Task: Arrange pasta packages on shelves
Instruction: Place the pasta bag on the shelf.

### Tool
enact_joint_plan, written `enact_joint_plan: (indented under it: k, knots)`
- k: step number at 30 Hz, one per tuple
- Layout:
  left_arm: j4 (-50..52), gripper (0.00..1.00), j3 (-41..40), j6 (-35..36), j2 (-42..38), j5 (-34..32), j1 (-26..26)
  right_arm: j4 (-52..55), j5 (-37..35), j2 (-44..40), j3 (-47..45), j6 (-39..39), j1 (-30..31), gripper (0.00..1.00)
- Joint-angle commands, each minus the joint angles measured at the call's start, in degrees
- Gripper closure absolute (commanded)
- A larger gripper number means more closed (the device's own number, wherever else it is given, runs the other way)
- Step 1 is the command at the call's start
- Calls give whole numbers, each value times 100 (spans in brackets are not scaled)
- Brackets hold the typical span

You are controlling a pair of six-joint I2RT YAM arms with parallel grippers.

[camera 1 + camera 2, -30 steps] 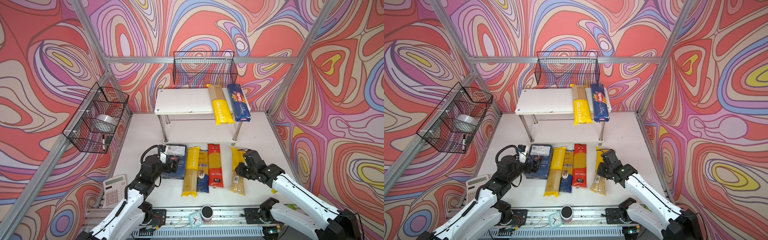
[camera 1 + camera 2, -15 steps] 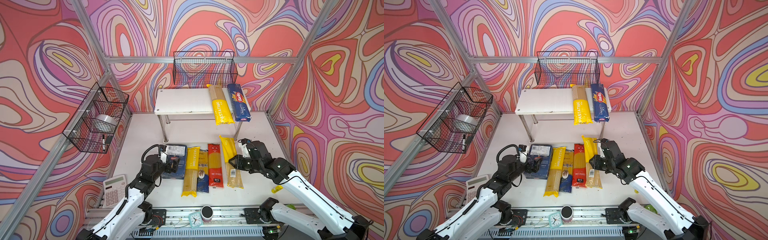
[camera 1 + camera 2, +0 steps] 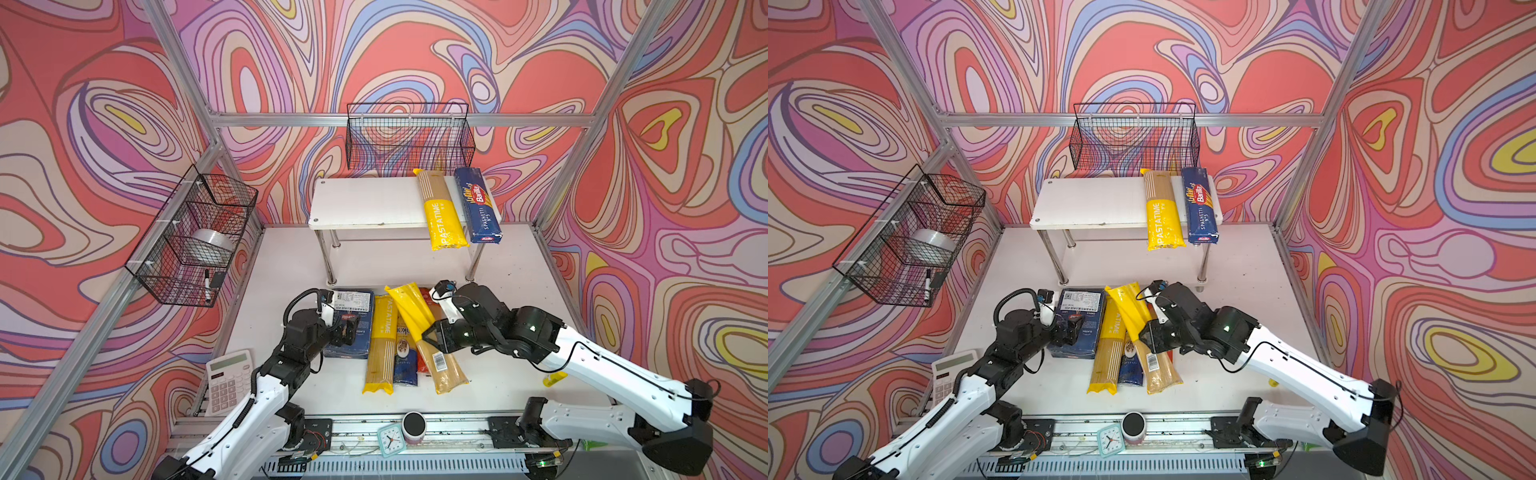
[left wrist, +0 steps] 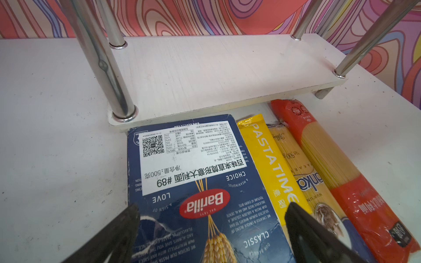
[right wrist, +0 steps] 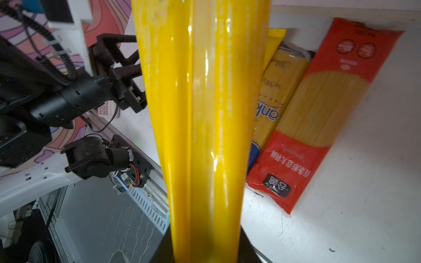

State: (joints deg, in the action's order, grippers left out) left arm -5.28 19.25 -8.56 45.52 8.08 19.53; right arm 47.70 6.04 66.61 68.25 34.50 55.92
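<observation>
The shelves (image 3: 365, 203) stand at the back, and their lower board (image 4: 227, 68) is bare. On the top board lie a yellow PASTATIME pack (image 3: 442, 220) and a slim Barilla box (image 3: 478, 205). My right gripper (image 3: 432, 332) (image 5: 205, 250) is shut on another yellow pasta pack (image 3: 409, 309) (image 5: 205, 113), held tilted above the row on the table. That row holds a wide Barilla box (image 3: 357, 305) (image 4: 200, 205), a yellow PASTATIME pack (image 3: 382, 345), a dark blue bag (image 3: 405, 361) and a red bag (image 5: 319, 113). My left gripper (image 3: 347, 328) (image 4: 210, 211) stands open over the wide box.
A black wire basket (image 3: 409, 137) hangs behind the shelves, and another one (image 3: 195, 237) with a tape roll hangs on the left wall. A calculator (image 3: 228, 380), a clock (image 3: 390, 440) and a dark cup (image 3: 414, 426) sit at the front edge. A small yellow item (image 3: 555, 378) lies at the right.
My right gripper has lifted the yellow pack off the table's right side and swung it left, above the red bag. The left arm has not moved.
</observation>
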Motion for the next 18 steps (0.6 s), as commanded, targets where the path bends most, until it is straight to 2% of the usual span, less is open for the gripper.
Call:
enact_joint_plan:
  k: [1,18]
  knots:
    - [110,0,167,73,-31,42,27,-468,-422,168,683,-256,212,90]
    - [97,0,97,58,-163,17,28,79,-1376,1402,2997,-873,362,90]
